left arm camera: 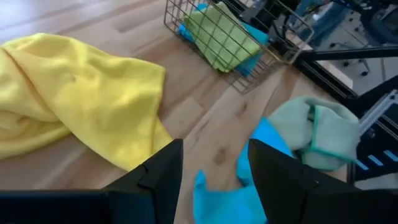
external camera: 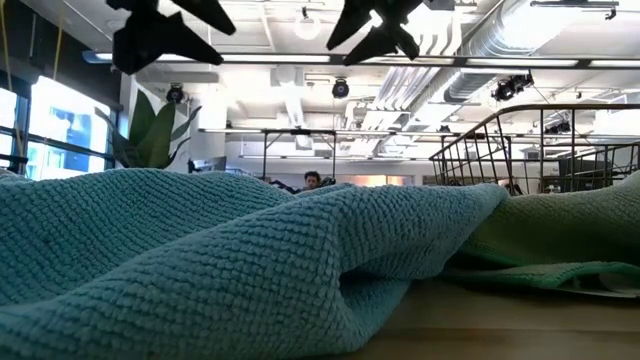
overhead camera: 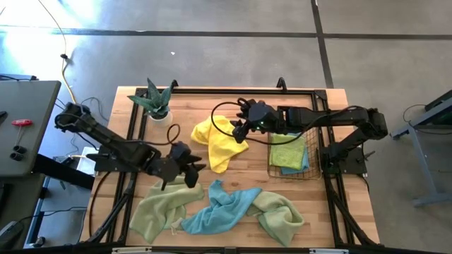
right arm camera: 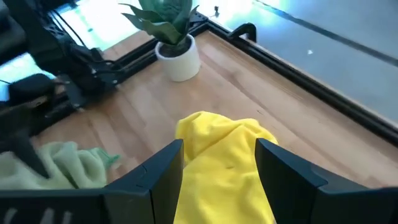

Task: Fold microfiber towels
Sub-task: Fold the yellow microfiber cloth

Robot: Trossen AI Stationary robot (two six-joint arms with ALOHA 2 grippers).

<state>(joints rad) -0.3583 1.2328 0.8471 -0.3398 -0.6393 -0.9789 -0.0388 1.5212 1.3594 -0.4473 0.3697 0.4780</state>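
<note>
Four towels loose on the wooden tabletop (overhead camera: pixel 233 183), none folded yet, so probably an early stage of the task. Yellow towel (overhead camera: pixel 217 142) crumpled near the middle, well within reach of both arms, likely the first one to be handled. Light blue towel (overhead camera: pixel 220 206) bunched at the front edge, lapping over a pale green towel (overhead camera: pixel 161 210) on its left and touching another green towel (overhead camera: pixel 281 215) on its right; apparently dropped in a heap, not laid out. Two more cloths, green over blue (overhead camera: pixel 288 154), already flat inside the copper wire basket (overhead camera: pixel 270 169) at the right side, perhaps the place for finished pieces.

Right pincer (overhead camera: pixel 240 128) hanging over the rear edge of the yellow towel, fingers apart and holding nothing; in the right wrist view the yellow cloth (right arm camera: pixel 217 155) directly between the two dark fingers (right arm camera: pixel 158 171), which suggests aiming for a pinch on that edge. Left pincer (overhead camera: pixel 192 173) hovering well above the table between the yellow towel and the blue one, also spread and empty; the left wrist view looks past it to yellow cloth (left arm camera: pixel 81 99) on one side and blue (left arm camera: pixel 217 199) just below.

Potted plant (overhead camera: pixel 157 102) at the rear left corner, well apart from the work.
</note>
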